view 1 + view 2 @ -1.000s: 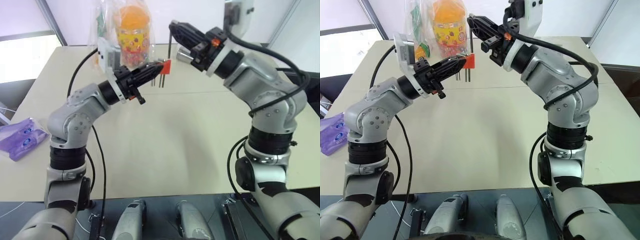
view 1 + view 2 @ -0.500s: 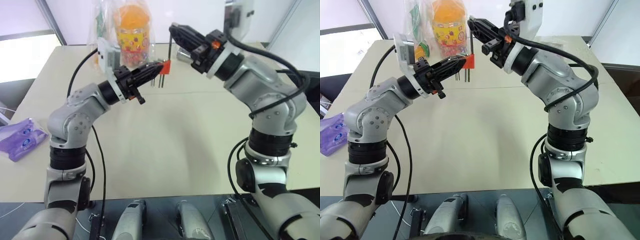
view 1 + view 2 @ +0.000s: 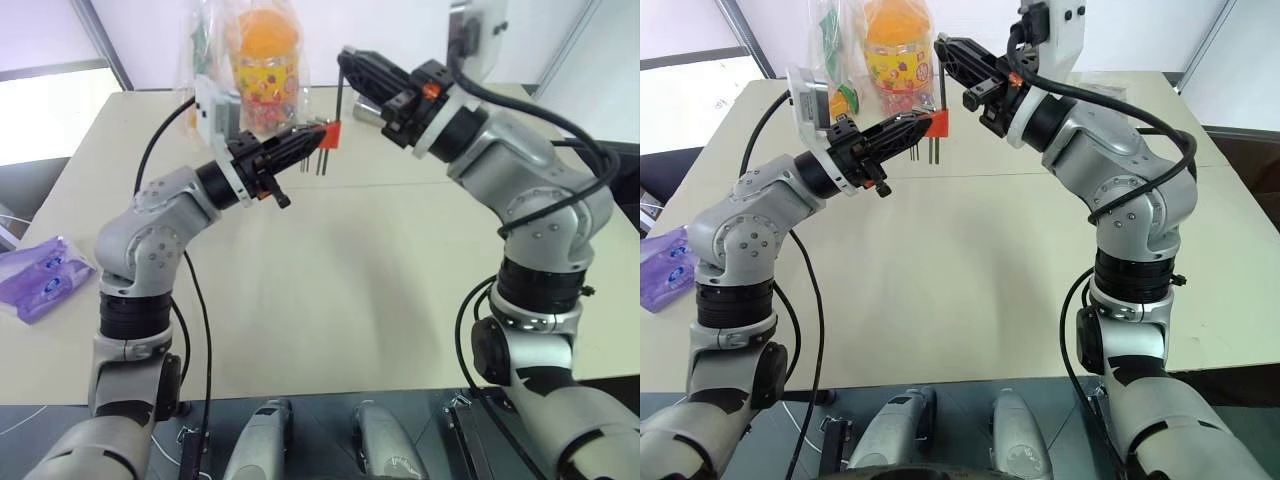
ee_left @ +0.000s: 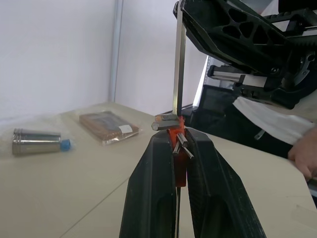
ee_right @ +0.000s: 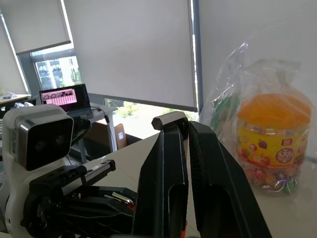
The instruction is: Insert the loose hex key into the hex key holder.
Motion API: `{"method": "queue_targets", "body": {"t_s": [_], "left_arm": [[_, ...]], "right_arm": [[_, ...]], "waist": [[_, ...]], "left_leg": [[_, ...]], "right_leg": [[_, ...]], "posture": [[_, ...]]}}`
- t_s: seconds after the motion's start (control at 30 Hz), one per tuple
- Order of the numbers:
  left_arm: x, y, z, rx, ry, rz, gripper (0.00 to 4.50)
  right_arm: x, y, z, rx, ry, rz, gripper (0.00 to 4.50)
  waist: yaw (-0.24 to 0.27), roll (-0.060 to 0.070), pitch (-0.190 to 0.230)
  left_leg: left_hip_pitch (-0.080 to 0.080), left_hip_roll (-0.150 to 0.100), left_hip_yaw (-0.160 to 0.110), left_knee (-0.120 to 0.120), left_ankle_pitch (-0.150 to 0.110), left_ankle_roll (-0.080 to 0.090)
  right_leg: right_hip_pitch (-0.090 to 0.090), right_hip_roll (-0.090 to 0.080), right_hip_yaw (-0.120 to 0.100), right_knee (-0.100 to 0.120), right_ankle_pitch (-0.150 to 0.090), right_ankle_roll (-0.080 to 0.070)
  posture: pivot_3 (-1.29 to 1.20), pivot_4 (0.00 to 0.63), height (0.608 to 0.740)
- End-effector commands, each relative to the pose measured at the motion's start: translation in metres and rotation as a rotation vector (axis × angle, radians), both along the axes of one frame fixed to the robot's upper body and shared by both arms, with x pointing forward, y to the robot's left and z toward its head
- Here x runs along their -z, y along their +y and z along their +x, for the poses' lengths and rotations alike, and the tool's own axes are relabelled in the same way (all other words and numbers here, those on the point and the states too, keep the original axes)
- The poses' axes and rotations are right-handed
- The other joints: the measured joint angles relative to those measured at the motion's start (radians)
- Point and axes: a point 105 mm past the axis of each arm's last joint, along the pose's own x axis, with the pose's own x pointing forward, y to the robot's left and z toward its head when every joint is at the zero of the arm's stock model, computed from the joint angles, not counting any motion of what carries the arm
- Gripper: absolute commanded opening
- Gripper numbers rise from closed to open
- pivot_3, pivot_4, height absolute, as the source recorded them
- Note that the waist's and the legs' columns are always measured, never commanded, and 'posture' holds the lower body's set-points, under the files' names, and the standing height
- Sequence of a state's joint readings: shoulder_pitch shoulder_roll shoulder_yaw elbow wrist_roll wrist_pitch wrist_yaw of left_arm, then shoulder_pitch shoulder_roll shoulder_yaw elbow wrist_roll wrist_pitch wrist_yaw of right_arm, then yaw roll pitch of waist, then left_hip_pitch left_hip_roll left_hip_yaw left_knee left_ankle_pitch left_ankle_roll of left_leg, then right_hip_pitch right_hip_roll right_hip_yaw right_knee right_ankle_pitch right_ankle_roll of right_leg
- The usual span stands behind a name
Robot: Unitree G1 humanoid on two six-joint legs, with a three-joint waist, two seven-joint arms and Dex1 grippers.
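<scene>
L tool (image 3: 318, 135) is clamping the red holder (image 3: 333, 133); R tool (image 3: 345, 58) is pinching the hex key (image 4: 178, 64) by its bent end — thin, stiff, slippery.

You see the red-orange hex key holder (image 3: 331, 133) between the black fingers of the left gripper (image 3: 312, 139), the grey metal loose hex key (image 4: 178, 59) in the black right gripper (image 3: 349, 62), a beige table (image 3: 330, 290), an orange-lidded jar with a colourful label (image 3: 266, 68), and a purple packet (image 3: 40, 275).
</scene>
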State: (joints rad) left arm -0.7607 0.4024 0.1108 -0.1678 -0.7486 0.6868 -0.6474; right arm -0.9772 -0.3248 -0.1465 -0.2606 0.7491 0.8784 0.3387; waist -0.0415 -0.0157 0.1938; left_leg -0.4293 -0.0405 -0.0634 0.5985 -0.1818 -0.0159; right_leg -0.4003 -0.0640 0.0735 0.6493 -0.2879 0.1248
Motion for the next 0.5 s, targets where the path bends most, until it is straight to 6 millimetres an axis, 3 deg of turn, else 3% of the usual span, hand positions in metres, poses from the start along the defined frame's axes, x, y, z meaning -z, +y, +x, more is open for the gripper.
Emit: {"method": "queue_targets", "body": {"t_s": [0.03, 0.5], "left_arm": [[-0.0177, 0.0025, -0.0066, -0.001, -0.076, -0.023, 0.00], [-0.0177, 0.0007, -0.0086, 0.009, -0.073, -0.029, 0.00]], "right_arm": [[-0.0132, 0.0043, -0.0137, -0.028, -0.068, 0.007, 0.04], [-0.0108, 0.0036, -0.0093, -0.014, -0.061, 0.002, 0.04]], "waist": [[0.000, 0.000, 0.000], [0.000, 0.000, 0.000]], "left_leg": [[0.000, 0.000, 0.000, 0.000, 0.000, 0.000], [0.000, 0.000, 0.000, 0.000, 0.000, 0.000]], "right_leg": [[0.000, 0.000, 0.000, 0.000, 0.000, 0.000], [0.000, 0.000, 0.000, 0.000, 0.000, 0.000]], "posture": [[0.00, 0.150, 0.740], [0.00, 0.150, 0.740]]}}
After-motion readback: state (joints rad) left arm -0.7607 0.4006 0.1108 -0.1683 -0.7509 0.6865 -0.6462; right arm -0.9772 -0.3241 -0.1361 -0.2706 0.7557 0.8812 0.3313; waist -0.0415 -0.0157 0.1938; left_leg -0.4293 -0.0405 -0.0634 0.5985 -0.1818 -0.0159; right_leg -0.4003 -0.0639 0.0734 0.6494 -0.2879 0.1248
